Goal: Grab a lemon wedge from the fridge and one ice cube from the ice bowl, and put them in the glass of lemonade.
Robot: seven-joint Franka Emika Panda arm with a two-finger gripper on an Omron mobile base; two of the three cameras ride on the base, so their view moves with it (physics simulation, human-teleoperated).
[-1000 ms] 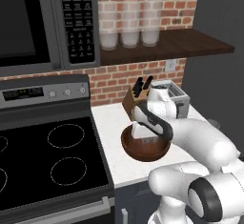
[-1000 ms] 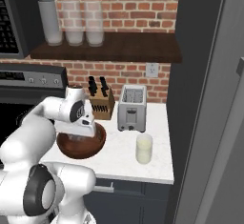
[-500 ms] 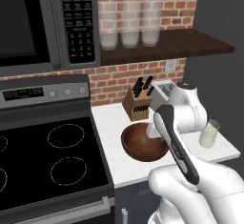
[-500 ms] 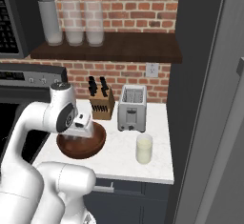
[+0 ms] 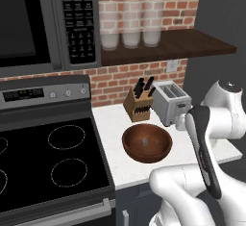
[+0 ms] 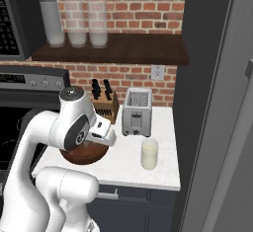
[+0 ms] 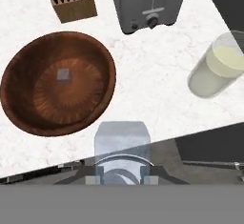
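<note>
Holding an ice cube (image 7: 121,139) between my fingers, I have my gripper (image 7: 122,174) pinched narrow on it, hanging above the counter's (image 7: 147,94) front edge, between the bowl and the glass. In the hand view, going left to right: the wooden ice bowl (image 7: 33,116) sits toward the counter's left side with one more cube lying at its middle, the knife block (image 7: 71,1) and toaster (image 7: 145,1) stand along the back, and the glass of lemonade (image 7: 214,66) waits near the right edge.

I judge the ice half under way: cube picked, not yet dropped in the glass. I see no lemon wedge in the drink, so that errand is probably left.

The left base view shows the stove (image 5: 43,157) beside the counter, with my arm covering the glass. The right base view shows the glass and the grey fridge (image 6: 217,127) at the counter's right end.
</note>
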